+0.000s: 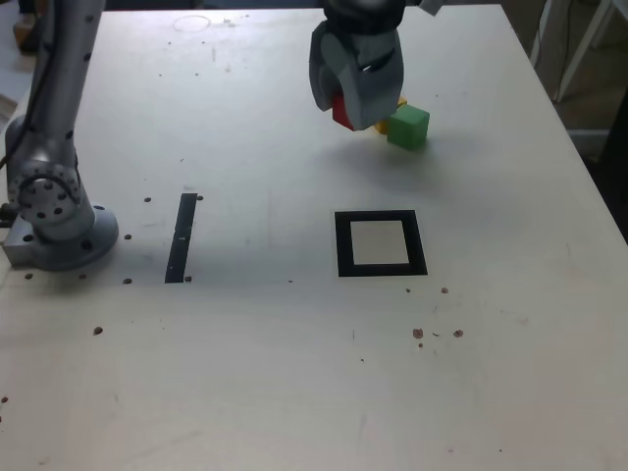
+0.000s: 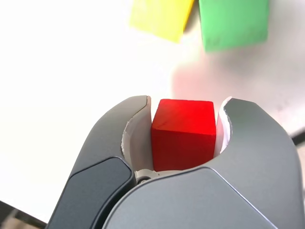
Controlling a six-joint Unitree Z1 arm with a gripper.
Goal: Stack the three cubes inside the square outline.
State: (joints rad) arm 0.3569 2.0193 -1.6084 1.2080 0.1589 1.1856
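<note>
Pincer (image 2: 183,133): closed w/ red cube (image 2: 183,136) gripped btwn its fingers. Green cube (image 1: 408,128) & yellow cube (image 1: 383,123) sat nearby on tabletop (image 1: 265,363), adj. Sq. outline (image 1: 343,243): bare.

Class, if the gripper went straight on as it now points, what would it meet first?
Probably the white tabletop near the green cube, its held red cube touching down first; depth is unclear.

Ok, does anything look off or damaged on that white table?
Nothing is spilled or toppled. The one oddity is the tabletop itself: small brown chips or spots dot it, including a cluster on the near side of the black square outline, so its surface looks worn or marked.
</note>
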